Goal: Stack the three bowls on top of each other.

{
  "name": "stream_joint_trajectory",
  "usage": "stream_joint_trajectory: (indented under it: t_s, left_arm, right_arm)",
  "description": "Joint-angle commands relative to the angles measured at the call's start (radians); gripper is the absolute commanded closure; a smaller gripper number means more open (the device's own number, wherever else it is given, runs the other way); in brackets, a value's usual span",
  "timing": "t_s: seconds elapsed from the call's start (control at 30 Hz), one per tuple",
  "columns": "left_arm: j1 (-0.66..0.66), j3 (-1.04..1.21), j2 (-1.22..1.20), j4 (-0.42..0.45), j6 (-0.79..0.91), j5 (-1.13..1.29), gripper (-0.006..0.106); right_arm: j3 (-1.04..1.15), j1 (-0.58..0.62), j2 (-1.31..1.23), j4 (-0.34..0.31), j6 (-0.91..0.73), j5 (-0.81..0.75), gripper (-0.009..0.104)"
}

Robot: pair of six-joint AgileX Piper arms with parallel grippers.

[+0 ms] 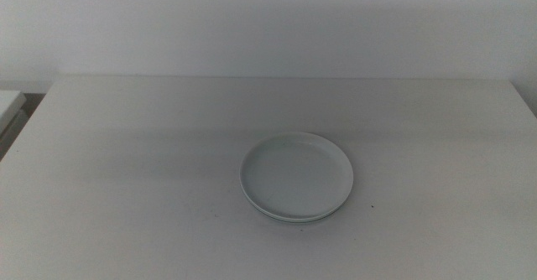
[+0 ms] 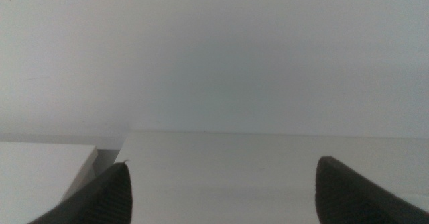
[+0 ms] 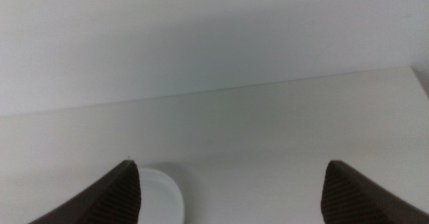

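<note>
A stack of shallow round bowls [image 1: 296, 176] sits on the table slightly right of centre in the middle view. The top bowl is pale, whitish green. Under its front edge the rim of a lower bowl [image 1: 295, 220] shows; how many lie beneath I cannot tell. Neither arm appears in the middle view. My left gripper [image 2: 222, 163] is open above the bare table with nothing between its jaws. My right gripper [image 3: 231, 163] is also open and empty, and part of the bowl stack [image 3: 163, 196] shows beside one jaw, apart from it.
The white table [image 1: 126, 146] runs back to a plain wall. At its left side a gap and a second white surface [image 1: 10, 104] show, also seen as a side surface [image 2: 40, 170] in the left wrist view.
</note>
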Motion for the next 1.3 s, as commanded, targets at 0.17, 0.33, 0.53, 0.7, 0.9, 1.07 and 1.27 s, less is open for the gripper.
stream_joint_trajectory:
  t_s: [0.17,0.33,0.53,0.7,0.9,1.07,1.27]
  left_arm:
    - [0.001,0.101,-0.103,-0.012,-0.008,-0.141,0.007]
    - [0.001,0.299,-0.271,-0.002,-0.008,-0.178,0.007]
    - [0.001,0.445,-0.328,-0.002,-0.008,-0.231,0.007]
    - [0.001,0.506,-0.328,-0.002,-0.008,-0.27,0.007]
    - [0.001,0.506,-0.328,0.013,-0.008,-0.271,0.007]
    - [0.001,0.506,-0.328,0.015,-0.008,-0.293,0.007]
    - [0.001,0.506,-0.328,0.015,-0.008,-0.32,0.007]
  right_arm:
    - [0.265,-0.143,-0.243,0.066,0.001,-0.141,0.008]
    - [0.647,-0.232,-0.562,0.091,0.001,-0.266,0.008]
    - [0.884,-0.234,-0.808,0.057,0.001,-0.185,0.008]
    - [0.922,-0.234,-0.808,-0.01,0.001,-0.305,0.008]
    - [0.922,-0.234,-0.808,-0.085,0.001,-0.312,0.008]
    - [0.922,-0.233,-0.808,-0.082,0.001,-0.327,0.008]
    - [0.922,-0.233,-0.808,-0.082,0.001,-0.325,0.008]
